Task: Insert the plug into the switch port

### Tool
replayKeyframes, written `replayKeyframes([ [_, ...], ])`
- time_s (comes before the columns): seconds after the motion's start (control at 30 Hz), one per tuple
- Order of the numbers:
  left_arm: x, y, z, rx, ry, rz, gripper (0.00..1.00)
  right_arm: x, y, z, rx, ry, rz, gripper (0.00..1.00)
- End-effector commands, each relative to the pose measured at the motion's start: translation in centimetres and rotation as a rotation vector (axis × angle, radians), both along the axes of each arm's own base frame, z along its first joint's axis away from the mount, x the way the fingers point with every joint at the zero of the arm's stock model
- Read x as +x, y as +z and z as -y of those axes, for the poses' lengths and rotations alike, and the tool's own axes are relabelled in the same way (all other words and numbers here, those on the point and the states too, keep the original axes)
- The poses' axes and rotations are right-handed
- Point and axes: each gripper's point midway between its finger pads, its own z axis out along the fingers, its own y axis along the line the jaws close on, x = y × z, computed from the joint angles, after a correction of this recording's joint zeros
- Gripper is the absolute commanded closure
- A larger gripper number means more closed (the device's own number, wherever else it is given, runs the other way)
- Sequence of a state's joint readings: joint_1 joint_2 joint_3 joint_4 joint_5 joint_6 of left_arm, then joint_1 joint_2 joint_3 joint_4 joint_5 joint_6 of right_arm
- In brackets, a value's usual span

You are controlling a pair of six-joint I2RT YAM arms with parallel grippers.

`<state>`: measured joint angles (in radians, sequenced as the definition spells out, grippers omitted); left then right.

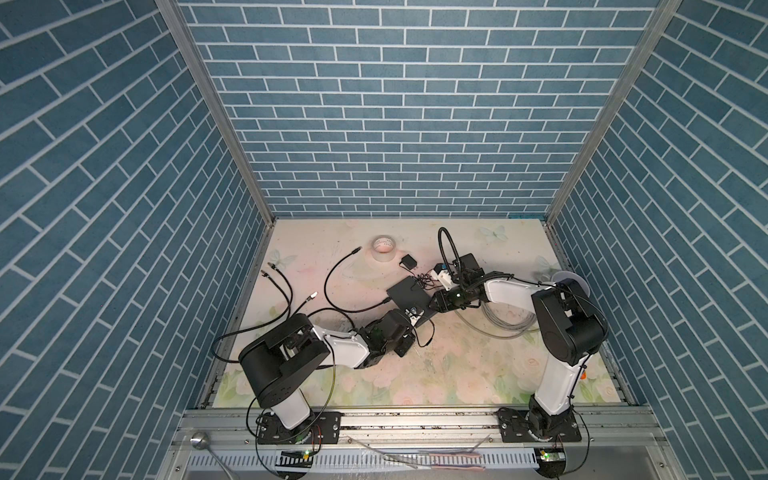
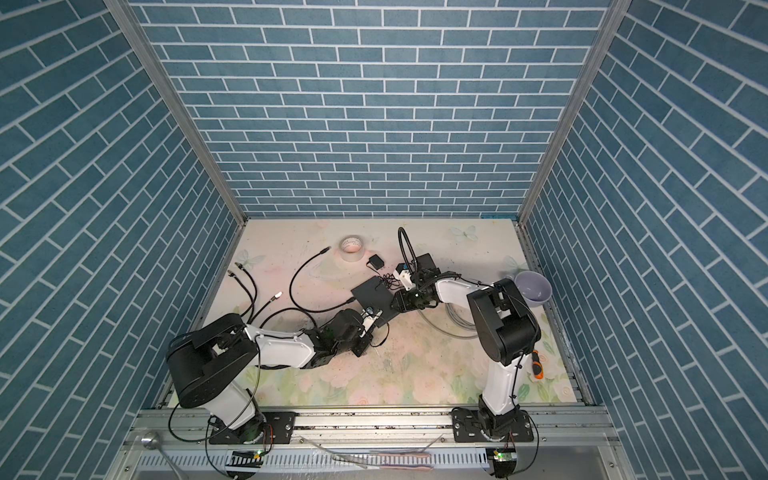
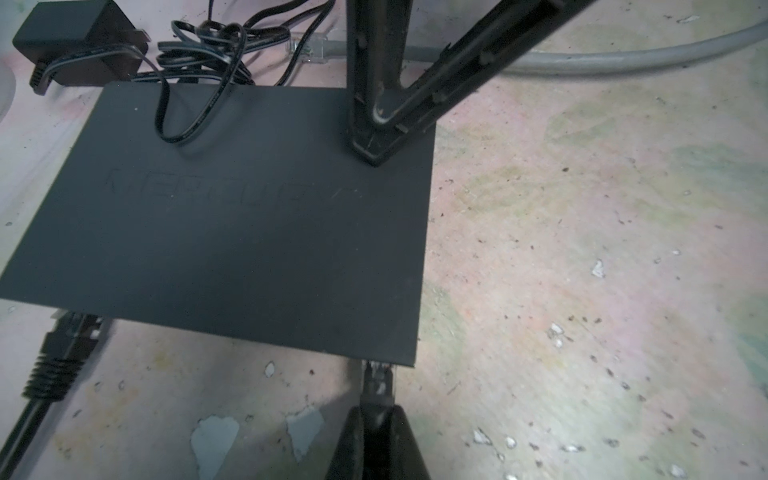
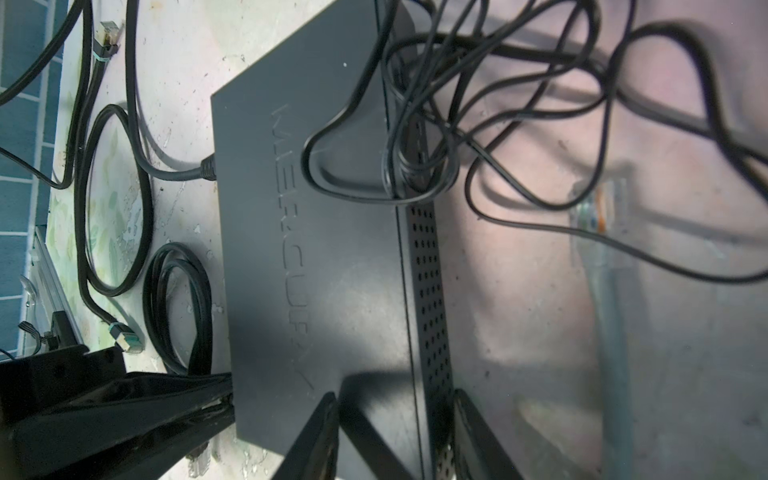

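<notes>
The switch [image 1: 409, 296] [image 2: 371, 296] is a flat matte-black box lying mid-table. In the left wrist view my left gripper [image 3: 377, 411] is shut on a small plug [image 3: 377, 380], whose tip sits at the switch's [image 3: 232, 216] near edge by the corner. How deep it sits is hidden. In the right wrist view my right gripper [image 4: 395, 397] is part open around the switch's [image 4: 316, 249] far edge. One of its fingers is over the top face and the other is beside the perforated side. Both grippers [image 1: 417, 312] [image 1: 432, 306] meet at the switch in both top views.
Another black plug [image 3: 62, 353] sits in the same edge. A black power adapter [image 1: 408, 262] and its tangled thin cord [image 3: 199, 54] lie behind the switch. Also around are a grey cable coil [image 1: 494, 322], a tape roll [image 1: 383, 248], loose black cables [image 1: 286, 291] and a purple bowl [image 2: 533, 286].
</notes>
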<state>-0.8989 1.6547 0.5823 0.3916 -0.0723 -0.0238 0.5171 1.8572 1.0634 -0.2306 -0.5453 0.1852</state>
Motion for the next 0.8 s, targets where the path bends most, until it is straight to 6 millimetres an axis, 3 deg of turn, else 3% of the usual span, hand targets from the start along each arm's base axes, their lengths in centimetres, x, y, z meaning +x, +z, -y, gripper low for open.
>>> replayKeyframes([
  [0.0,1.7,2.0,2.2,-0.096,-0.049,0.074,0.99,-8.3,-1.2,-1.5,0.035,0.136,-0.281,0.57],
  [0.4,4.0,3.3,4.0,-0.167,-0.005,0.087,0.99,-11.4,-0.3,-3.8,0.112,0.195,-0.332,0.57],
  [0.77,4.8,2.4,2.7,-0.138,0.097,0.078,0.99,-15.1,-0.9,-4.9,0.147,0.249,-0.408,0.59],
])
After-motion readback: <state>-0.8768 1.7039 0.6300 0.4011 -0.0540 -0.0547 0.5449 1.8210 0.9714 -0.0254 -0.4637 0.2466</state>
